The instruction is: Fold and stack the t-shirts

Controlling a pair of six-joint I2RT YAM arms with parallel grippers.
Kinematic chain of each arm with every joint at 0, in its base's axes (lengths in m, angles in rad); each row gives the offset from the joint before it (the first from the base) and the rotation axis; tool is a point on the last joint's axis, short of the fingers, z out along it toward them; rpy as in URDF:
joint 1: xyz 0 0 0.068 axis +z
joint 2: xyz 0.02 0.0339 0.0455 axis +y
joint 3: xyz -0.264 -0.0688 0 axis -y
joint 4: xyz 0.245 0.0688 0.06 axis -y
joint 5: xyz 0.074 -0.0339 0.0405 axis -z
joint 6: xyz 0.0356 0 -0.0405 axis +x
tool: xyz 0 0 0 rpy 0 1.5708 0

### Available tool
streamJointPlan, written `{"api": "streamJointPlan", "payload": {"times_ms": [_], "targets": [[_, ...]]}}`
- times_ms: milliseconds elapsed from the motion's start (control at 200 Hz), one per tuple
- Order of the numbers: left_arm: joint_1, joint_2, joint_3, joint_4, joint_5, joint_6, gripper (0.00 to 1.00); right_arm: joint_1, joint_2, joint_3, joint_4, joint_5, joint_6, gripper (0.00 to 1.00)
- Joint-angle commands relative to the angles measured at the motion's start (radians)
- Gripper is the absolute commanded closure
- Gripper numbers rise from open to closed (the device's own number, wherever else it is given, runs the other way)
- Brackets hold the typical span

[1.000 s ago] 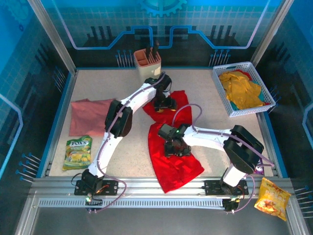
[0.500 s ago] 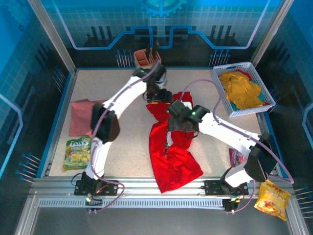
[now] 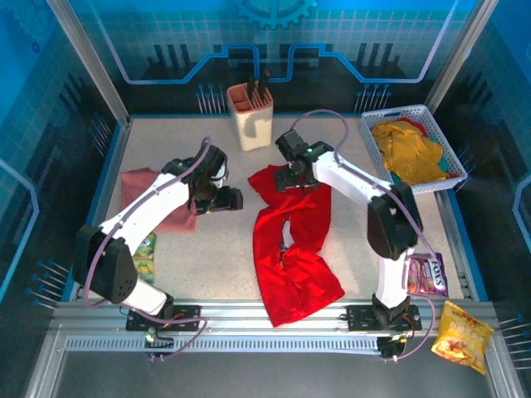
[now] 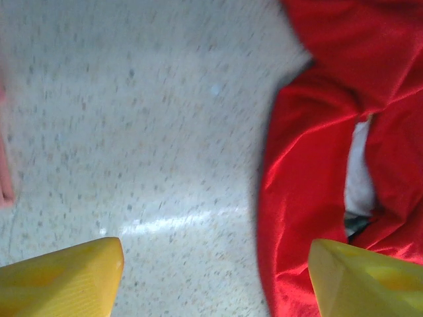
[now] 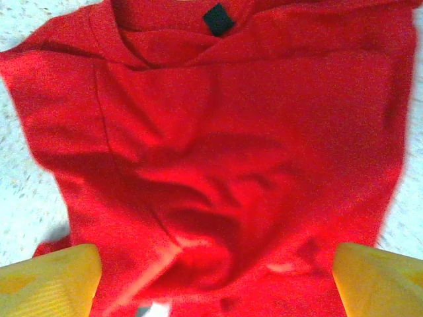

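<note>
A bright red t-shirt [image 3: 292,240] lies stretched lengthwise down the middle of the table, its collar end at the back. My right gripper [image 3: 297,181] hovers over that collar end. In the right wrist view it [image 5: 215,284] is open above the red cloth [image 5: 225,132], nothing pinched. My left gripper [image 3: 232,199] sits between the red tee and a folded dusty pink t-shirt [image 3: 141,195]. In the left wrist view it [image 4: 215,277] is open over bare table, with the red tee's edge [image 4: 297,172] at its right finger. Yellow t-shirts [image 3: 411,153] fill a basket.
The white basket [image 3: 452,162] stands at the back right and a beige utensil holder [image 3: 251,120] at the back centre. A green snack packet [image 3: 143,253] lies at the left beside my left arm. A purple packet [image 3: 425,274] and an orange one [image 3: 460,332] lie at the front right.
The left arm swung from the shirt's back end leftward toward the pink tee. The right arm reached from the shirt's middle to its collar end. The red tee still lies rumpled.
</note>
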Motion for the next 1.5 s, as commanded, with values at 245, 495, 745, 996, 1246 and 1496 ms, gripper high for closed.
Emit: {"api": "streamJointPlan", "payload": {"times_ms": [245,495,745,996,1246,1496], "targets": [[0.002,-0.282,-0.282,0.154,0.057,-0.165,0.15,-0.068,0.336,0.248,-0.116,-0.031,0.060,0.09],[-0.027,-0.303,-0.344,0.182,0.071,-0.228,0.15,-0.158,0.517,0.468,-0.188,-0.028,0.077,0.08],[-0.111,-0.338,-0.418,0.253,0.055,-0.272,0.09,-0.234,0.680,0.775,-0.275,0.003,0.039,0.06],[-0.164,-0.481,-0.562,0.364,0.073,-0.343,0.01,-0.291,0.685,0.788,-0.122,-0.048,-0.025,0.03],[-0.256,-0.544,-0.621,0.405,0.021,-0.372,0.01,-0.284,0.575,0.827,-0.042,-0.031,-0.134,0.00],[-0.287,-0.534,-0.593,0.478,-0.028,-0.236,0.01,-0.264,0.252,0.450,-0.068,-0.033,-0.059,0.00]]}}
